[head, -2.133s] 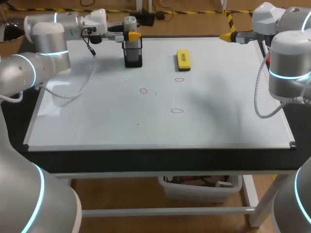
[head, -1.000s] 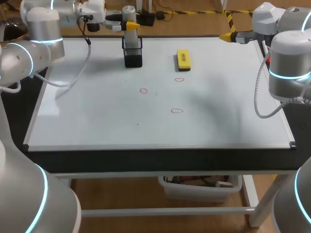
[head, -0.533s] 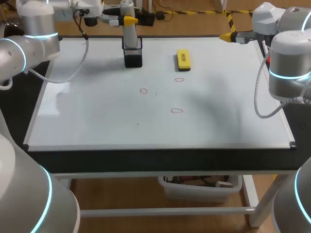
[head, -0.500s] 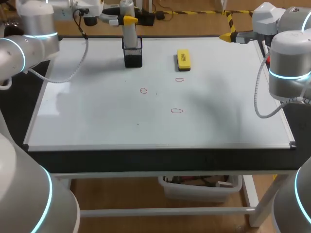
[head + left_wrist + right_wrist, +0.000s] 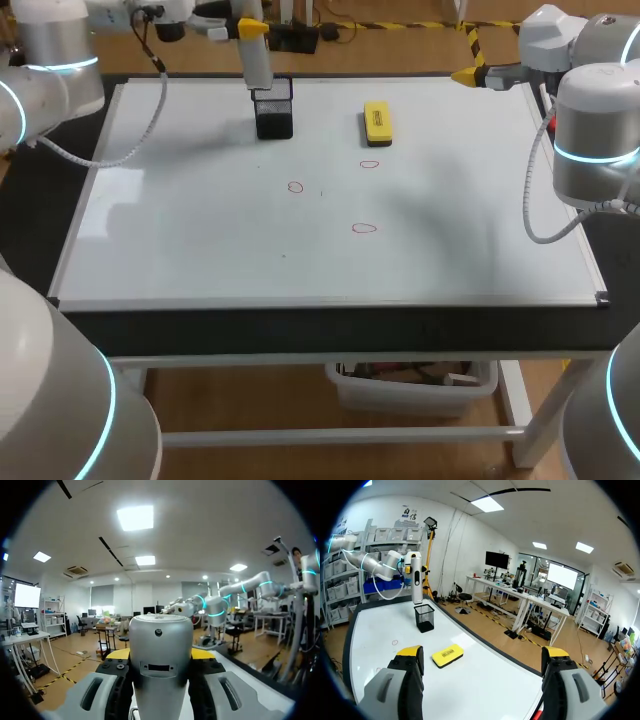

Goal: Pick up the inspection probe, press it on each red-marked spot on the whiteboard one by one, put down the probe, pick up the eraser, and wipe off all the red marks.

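Left gripper (image 5: 250, 28) held the probe (image 5: 256, 62) upright, mesh cup (image 5: 274, 112) just below it. Right gripper (image 5: 482, 653) was wide open, eraser (image 5: 447, 656) ahead.

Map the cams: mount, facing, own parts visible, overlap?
Head view: fixed above and behind, looking down on the whiteboard; left arm and right arm enter from the sides.
Left wrist view: on left arm, facing the room; left end effector shut on the probe.
Right wrist view: on right arm, facing across the whiteboard; open right end effector shows.
Shared: head and right wrist views both show eraser, holder, probe.
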